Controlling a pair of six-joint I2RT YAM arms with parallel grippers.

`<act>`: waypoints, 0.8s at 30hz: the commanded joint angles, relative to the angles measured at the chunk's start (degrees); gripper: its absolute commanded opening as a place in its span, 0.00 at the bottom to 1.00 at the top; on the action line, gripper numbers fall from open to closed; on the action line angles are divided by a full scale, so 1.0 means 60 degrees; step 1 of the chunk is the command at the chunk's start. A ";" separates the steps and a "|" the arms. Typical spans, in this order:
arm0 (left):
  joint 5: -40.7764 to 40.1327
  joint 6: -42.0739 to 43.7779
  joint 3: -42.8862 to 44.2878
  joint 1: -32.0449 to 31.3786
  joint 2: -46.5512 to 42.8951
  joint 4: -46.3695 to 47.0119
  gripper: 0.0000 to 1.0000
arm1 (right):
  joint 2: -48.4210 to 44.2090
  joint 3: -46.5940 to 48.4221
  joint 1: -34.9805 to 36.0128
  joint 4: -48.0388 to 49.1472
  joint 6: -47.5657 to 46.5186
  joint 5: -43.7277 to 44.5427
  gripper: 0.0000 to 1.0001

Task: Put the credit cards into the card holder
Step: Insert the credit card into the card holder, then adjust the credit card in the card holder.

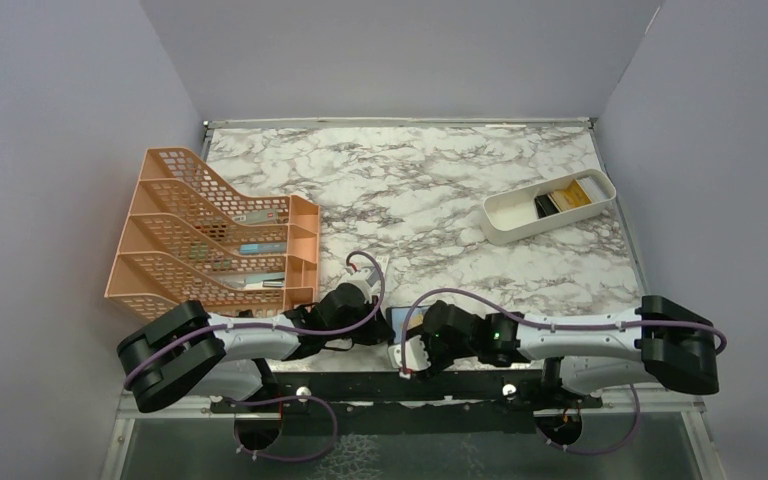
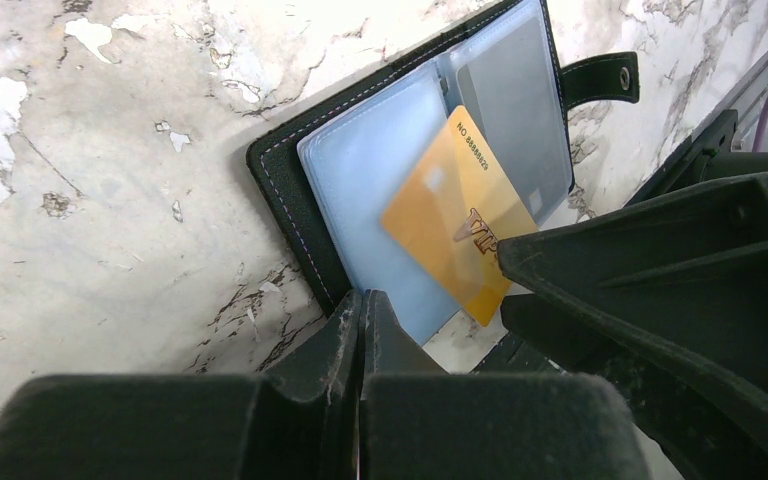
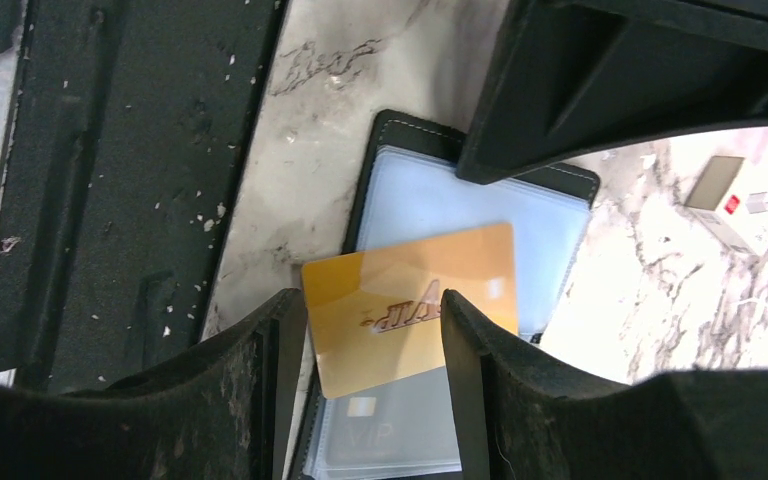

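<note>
The card holder [image 2: 290, 190] lies open on the marble at the near edge, its blue-grey clear sleeves facing up; it also shows in the right wrist view [image 3: 400, 135] and in the top view [image 1: 397, 318]. The yellow-gold card [image 3: 410, 300] lies tilted across the sleeves, one corner past the wallet's edge [image 2: 450, 220]. A dark card marked VIP [image 3: 400, 430] sits inside a clear sleeve. My right gripper [image 3: 372, 300] is open, its fingers astride the gold card, one finger [image 2: 660, 260] over the card's edge. My left gripper [image 2: 363, 305] is shut and empty, its tip at the wallet's left edge.
An orange mesh file rack [image 1: 210, 235] stands at the left. A long white tray [image 1: 545, 205] at the back right holds black and yellow items. A small white piece with a red mark [image 3: 740, 200] lies beyond the wallet. The black base rail [image 3: 120, 180] runs beside the wallet.
</note>
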 commanded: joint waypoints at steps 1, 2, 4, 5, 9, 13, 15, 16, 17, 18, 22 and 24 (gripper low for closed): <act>0.0194 0.0046 -0.0199 -0.0059 0.0125 -0.0163 0.00 | 0.0256 0.0480 0.0140 -0.0730 0.0123 -0.0196 0.57; 0.0183 0.0046 -0.0212 -0.0053 0.0107 -0.0169 0.00 | 0.0287 0.0463 0.0163 -0.0737 0.0109 -0.0235 0.57; 0.0166 0.0046 -0.0212 -0.0056 0.0096 -0.0167 0.00 | 0.0403 0.0403 0.0204 -0.0651 0.0084 -0.0215 0.57; 0.0176 0.0046 -0.0212 -0.0055 0.0101 -0.0163 0.00 | 0.0481 0.0383 0.0212 -0.0579 0.0074 -0.0110 0.57; 0.0183 0.0061 -0.0199 -0.0056 0.0146 -0.0170 0.00 | 0.0730 0.0217 0.0217 -0.0121 -0.0019 0.0619 0.57; 0.0180 0.0061 -0.0185 -0.0062 0.0173 -0.0169 0.00 | 0.0720 -0.0103 0.0218 0.0767 -0.0174 0.1056 0.57; 0.0181 0.0061 -0.0183 -0.0062 0.0188 -0.0170 0.00 | 0.0680 -0.0207 0.0234 0.1098 -0.0216 0.1138 0.57; 0.0180 0.0061 -0.0182 -0.0050 0.0192 -0.0170 0.00 | 0.0697 -0.0240 0.0216 0.1240 -0.0231 0.1186 0.57; 0.0180 0.0061 -0.0190 -0.0059 0.0190 -0.0170 0.00 | 0.0725 -0.0261 0.0213 0.1370 -0.0213 0.1245 0.56; 0.0180 0.0061 -0.0183 -0.0057 0.0190 -0.0170 0.00 | 0.0785 -0.0276 0.0215 0.1494 -0.0174 0.1296 0.56; 0.0180 0.0047 -0.0191 -0.0051 0.0190 -0.0170 0.00 | 0.1087 -0.0267 0.0220 0.1838 0.0025 0.1424 0.56; 0.0180 0.0035 -0.0196 -0.0062 0.0178 -0.0156 0.00 | 0.1212 -0.0234 0.0216 0.1976 0.0183 0.1449 0.56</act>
